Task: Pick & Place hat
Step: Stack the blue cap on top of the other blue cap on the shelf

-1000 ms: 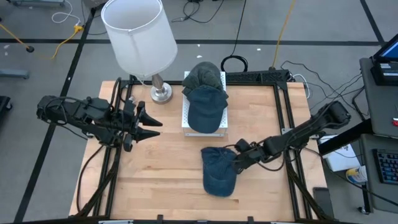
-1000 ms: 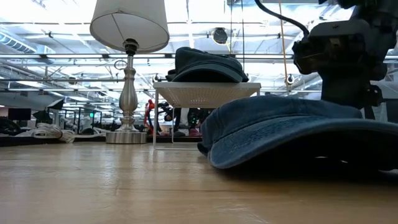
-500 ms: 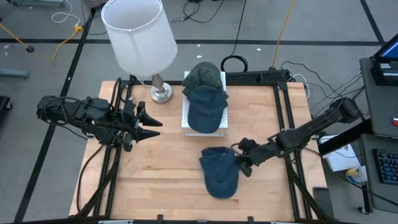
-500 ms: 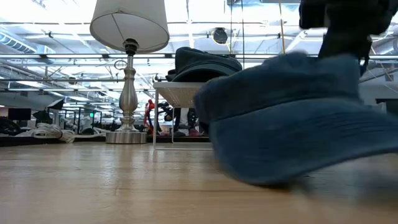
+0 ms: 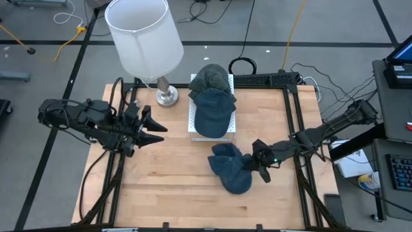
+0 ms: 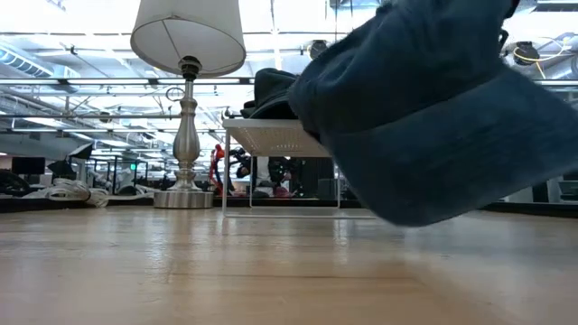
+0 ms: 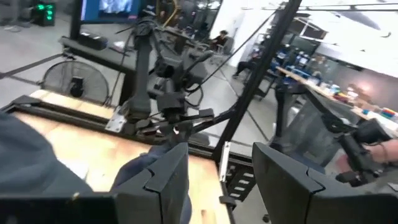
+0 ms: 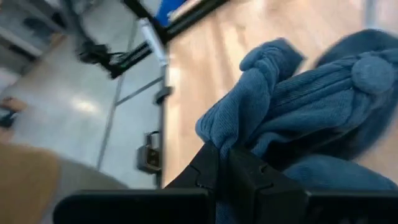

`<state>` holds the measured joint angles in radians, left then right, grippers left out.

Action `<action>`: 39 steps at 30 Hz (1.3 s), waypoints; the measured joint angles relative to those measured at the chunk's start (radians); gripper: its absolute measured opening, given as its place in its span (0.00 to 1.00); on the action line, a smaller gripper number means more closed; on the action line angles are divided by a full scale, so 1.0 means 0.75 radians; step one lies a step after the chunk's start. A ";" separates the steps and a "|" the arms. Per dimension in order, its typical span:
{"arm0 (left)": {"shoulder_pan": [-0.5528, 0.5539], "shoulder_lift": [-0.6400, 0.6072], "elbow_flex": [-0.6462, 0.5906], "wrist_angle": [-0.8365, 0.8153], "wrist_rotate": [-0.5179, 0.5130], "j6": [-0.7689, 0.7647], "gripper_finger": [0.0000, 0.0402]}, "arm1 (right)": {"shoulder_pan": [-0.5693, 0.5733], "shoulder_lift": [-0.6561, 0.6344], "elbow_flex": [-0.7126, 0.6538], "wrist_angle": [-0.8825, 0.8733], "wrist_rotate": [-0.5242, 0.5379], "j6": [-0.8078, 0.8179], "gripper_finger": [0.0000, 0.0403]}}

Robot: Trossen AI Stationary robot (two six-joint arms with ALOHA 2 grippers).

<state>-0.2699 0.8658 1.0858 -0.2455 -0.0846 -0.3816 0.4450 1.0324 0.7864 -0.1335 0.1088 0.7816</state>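
Wooden table with a black frame, warehouse-like room behind. Right gripper sits over the table's right half, fingers pinched on a bunched fold of the blue hat, which hangs crumpled off its tip toward the table's middle (soft denim-like cloth, button on the crown, brim drooping). In the low view the hat is clear of the wood. Just beyond the claw, a white rack carries two more caps. Farther off stands a lamp with a white shade. Left gripper waits well apart at the table's left edge, fingers spread, holding nothing.
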 joint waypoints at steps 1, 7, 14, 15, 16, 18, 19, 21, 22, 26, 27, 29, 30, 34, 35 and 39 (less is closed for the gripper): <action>0.000 0.000 0.000 0.006 0.003 0.001 0.46 | 0.000 -0.002 0.000 0.013 -0.021 -0.013 0.02; 0.002 0.000 0.000 0.006 -0.033 -0.010 0.46 | 0.002 -0.001 0.000 0.011 -0.048 -0.014 0.02; 0.002 0.000 0.000 0.002 -0.033 -0.034 0.46 | 0.002 0.000 0.000 -0.112 -0.047 0.084 0.11; 0.002 0.001 0.000 0.002 -0.033 -0.036 0.46 | 0.002 0.000 0.000 -0.143 -0.047 0.104 0.14; 0.002 0.000 0.000 0.002 -0.033 -0.038 0.46 | 0.002 0.000 0.000 -0.166 -0.047 0.125 0.17; 0.002 0.000 0.000 0.002 -0.029 -0.035 0.46 | 0.002 0.000 0.000 -0.212 -0.067 0.155 0.22; 0.002 0.000 0.000 0.002 -0.028 -0.033 0.46 | 0.002 0.000 0.000 -0.229 -0.079 0.162 0.23; 0.002 0.000 0.000 0.000 -0.028 -0.033 0.46 | 0.002 0.000 0.000 -0.253 -0.081 0.163 0.26; 0.002 0.000 0.000 0.000 -0.027 -0.033 0.46 | 0.002 0.000 0.000 -0.258 -0.081 0.162 0.26; 0.002 0.000 0.000 -0.010 -0.027 -0.033 0.46 | 0.002 0.000 0.000 -0.257 -0.082 0.154 0.27; 0.002 0.001 0.000 -0.010 -0.027 -0.032 0.46 | 0.002 0.000 0.001 -0.257 -0.082 0.144 0.26; 0.002 0.000 0.000 -0.013 -0.027 -0.033 0.46 | 0.002 0.000 0.001 -0.257 -0.081 0.112 0.26; 0.002 0.000 0.000 -0.015 -0.027 -0.033 0.46 | 0.002 0.000 0.001 -0.258 -0.080 0.101 0.27; 0.001 0.000 0.000 -0.016 -0.026 -0.038 0.46 | 0.000 0.017 0.003 -0.272 -0.073 0.094 0.28; 0.001 0.000 0.000 -0.017 -0.026 -0.041 0.46 | 0.000 0.026 0.002 -0.283 -0.073 0.094 0.29; 0.001 0.000 0.000 -0.017 -0.026 -0.051 0.46 | 0.001 0.093 0.002 -0.293 -0.048 0.129 0.31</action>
<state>-0.2691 0.8659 1.0855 -0.2583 -0.1040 -0.4202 0.4454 1.1025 0.7879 -0.3530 0.0727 0.8781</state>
